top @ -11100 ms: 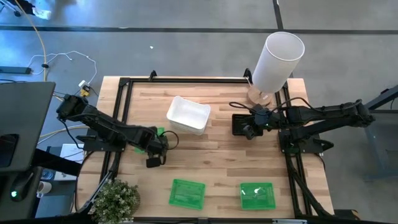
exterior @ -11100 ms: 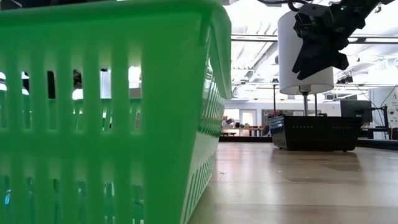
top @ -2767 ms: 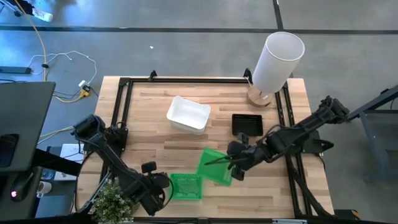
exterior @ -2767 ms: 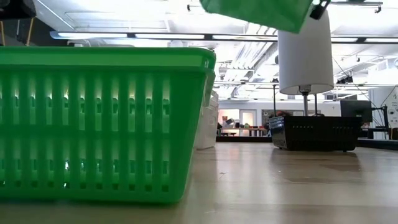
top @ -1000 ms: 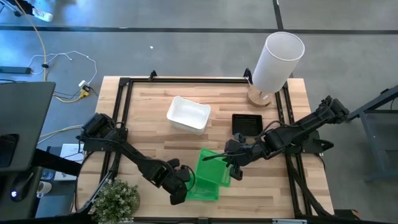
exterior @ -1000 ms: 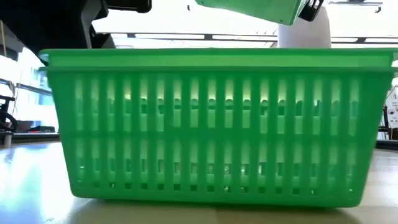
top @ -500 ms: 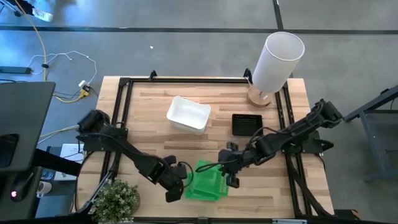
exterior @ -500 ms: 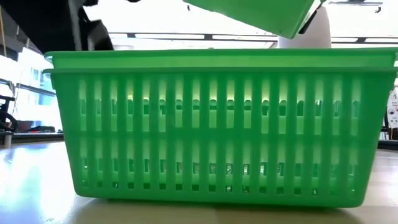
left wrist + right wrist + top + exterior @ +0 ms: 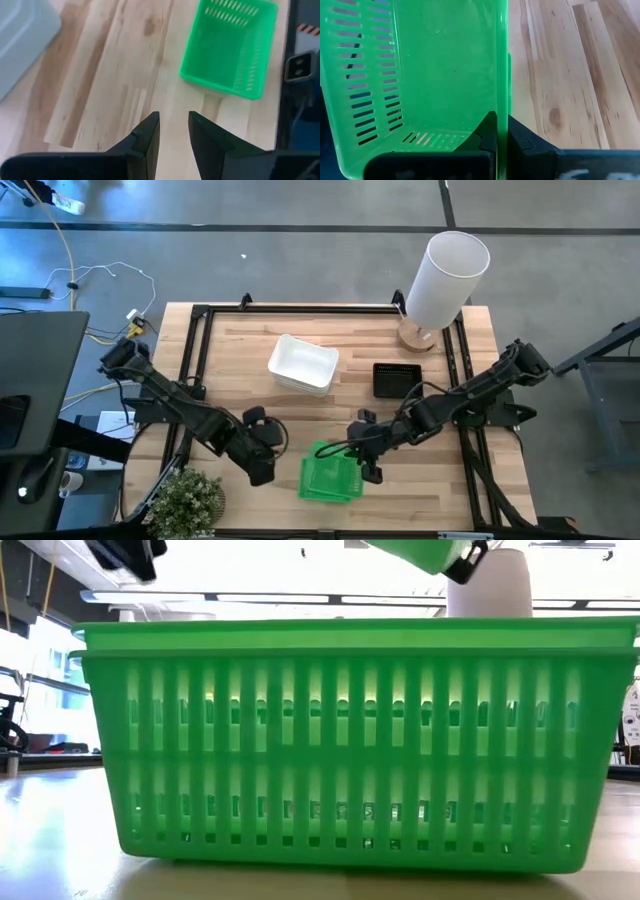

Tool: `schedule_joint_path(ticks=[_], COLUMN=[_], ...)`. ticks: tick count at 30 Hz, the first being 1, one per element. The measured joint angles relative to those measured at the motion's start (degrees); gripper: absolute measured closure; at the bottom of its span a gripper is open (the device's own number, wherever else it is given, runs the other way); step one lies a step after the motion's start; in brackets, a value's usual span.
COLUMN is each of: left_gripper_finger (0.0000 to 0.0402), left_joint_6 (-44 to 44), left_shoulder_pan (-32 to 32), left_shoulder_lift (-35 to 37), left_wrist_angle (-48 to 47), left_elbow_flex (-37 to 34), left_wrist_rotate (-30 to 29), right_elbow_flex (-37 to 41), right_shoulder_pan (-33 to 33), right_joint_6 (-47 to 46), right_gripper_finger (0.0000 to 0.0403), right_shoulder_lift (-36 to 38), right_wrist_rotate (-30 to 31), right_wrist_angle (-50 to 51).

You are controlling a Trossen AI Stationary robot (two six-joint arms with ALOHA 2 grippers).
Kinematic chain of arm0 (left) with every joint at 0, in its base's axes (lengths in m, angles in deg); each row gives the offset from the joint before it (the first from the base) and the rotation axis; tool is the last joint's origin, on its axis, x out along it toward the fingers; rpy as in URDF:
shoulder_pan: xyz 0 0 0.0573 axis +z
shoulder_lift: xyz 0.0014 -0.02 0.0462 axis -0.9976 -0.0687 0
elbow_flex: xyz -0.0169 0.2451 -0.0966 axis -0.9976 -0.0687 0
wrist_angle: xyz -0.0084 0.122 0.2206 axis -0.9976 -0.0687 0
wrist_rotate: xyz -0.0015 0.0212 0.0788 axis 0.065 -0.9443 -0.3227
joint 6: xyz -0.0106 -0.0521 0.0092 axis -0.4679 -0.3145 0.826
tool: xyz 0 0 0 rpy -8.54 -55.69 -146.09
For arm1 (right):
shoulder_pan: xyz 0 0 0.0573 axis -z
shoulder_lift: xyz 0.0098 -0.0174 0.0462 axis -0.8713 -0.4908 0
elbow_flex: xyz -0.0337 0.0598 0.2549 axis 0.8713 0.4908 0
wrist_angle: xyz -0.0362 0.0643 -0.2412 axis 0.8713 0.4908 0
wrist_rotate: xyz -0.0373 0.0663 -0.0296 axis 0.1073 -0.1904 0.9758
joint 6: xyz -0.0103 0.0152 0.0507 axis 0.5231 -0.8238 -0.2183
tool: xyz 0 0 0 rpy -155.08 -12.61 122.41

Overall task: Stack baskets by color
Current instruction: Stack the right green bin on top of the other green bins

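The fingers (image 9: 492,131) of the right gripper (image 9: 366,456) are pinched tight on the side wall of a green basket (image 9: 420,75), one finger inside the wall and one outside, and they hold that basket in the air, tilted, over the green stack (image 9: 328,476) that sits at the near middle of the table (image 9: 250,350). From table height the carried basket (image 9: 420,554) shows only as a slanted green corner above the rim of the green stack (image 9: 350,740), apart from it, while the stack fills nearly the whole width of that view. The left gripper (image 9: 262,452) hangs just beside the stack on its left, with its fingers (image 9: 150,132) a small way apart and nothing between them; its wrist camera looks past them to bare wood and to the green stack (image 9: 229,47) beyond. Farther back on the table, the white baskets (image 9: 302,365) sit nested together near the middle, and the black baskets (image 9: 397,380) sit to their right, well apart from the green ones. Behind the black baskets, at the far right corner, a tall white cylinder (image 9: 446,278) stands on a round wooden base. A small green plant (image 9: 187,500) sits at the near left corner of the table, beside the left arm.
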Motion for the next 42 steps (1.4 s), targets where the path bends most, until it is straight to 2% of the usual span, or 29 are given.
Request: schedule_joint_path(ticks=[10, 22, 33, 42], left_gripper_finger=[0.0312, 0.0312, 0.0312, 0.0312], left_joint_6=[0.0, 0.0, 0.0, 0.0], left_shoulder_pan=[0.0, 0.0, 0.0, 0.0], left_shoulder_lift=[4.4, 4.1, 4.1, 4.1], left_wrist_angle=[-0.5, -1.7, -1.8, -1.8], left_elbow_flex=[0.0, 0.0, 0.0, 0.0], left_wrist_rotate=[-1.9, -1.9, -2.3, -2.3], right_elbow_flex=[0.0, 0.0, 0.0, 0.0], right_shoulder_pan=[0.7, 1.9, 1.9, 2.0], right_joint_6=[-0.5, -4.1, -3.4, 0.7], right_gripper_finger=[0.0403, 0.0403, 0.0403, 0.0403], right_shoulder_lift=[-1.0, -7.3, -10.7, -11.5], right_wrist_rotate=[0.2, -7.4, -7.7, -7.5], right_wrist_angle=[-1.4, -1.1, -0.9, -0.8])
